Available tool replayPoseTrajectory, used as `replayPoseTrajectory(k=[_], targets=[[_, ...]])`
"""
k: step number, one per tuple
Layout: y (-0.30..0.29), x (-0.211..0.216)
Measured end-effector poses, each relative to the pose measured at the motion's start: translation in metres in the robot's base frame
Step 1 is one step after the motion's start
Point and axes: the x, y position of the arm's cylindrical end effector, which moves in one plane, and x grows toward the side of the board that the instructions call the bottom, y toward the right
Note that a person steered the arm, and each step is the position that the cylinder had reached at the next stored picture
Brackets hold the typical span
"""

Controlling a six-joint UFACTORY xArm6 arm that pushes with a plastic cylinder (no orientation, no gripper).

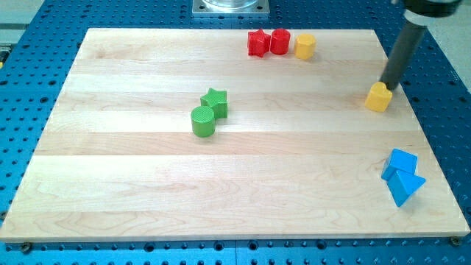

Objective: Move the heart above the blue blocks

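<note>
The yellow heart (378,98) lies near the board's right edge, in its upper half. My tip (388,86) is just above and right of the heart, touching it or nearly so. The two blue blocks lie near the view's bottom right: a blue cube-like block (401,161) and, touching it below, a blue triangle (405,186). The heart sits above the blue blocks in the view, a little to their left, with a wide gap between them.
A red star (257,43), a red cylinder (280,41) and a yellow hexagonal block (305,46) stand in a row at the board's top edge. A green star (215,101) and a green cylinder (203,121) touch near the middle. Blue perforated table (44,44) surrounds the board.
</note>
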Motion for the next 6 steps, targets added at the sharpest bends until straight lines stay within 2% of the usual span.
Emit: replayPoseTrajectory(k=[1, 2, 3, 4, 5, 6], targets=[[-0.065, 0.036], [-0.051, -0.008], [-0.188, -0.016], [-0.238, 0.064], [-0.163, 0.082], [-0.110, 0.063]])
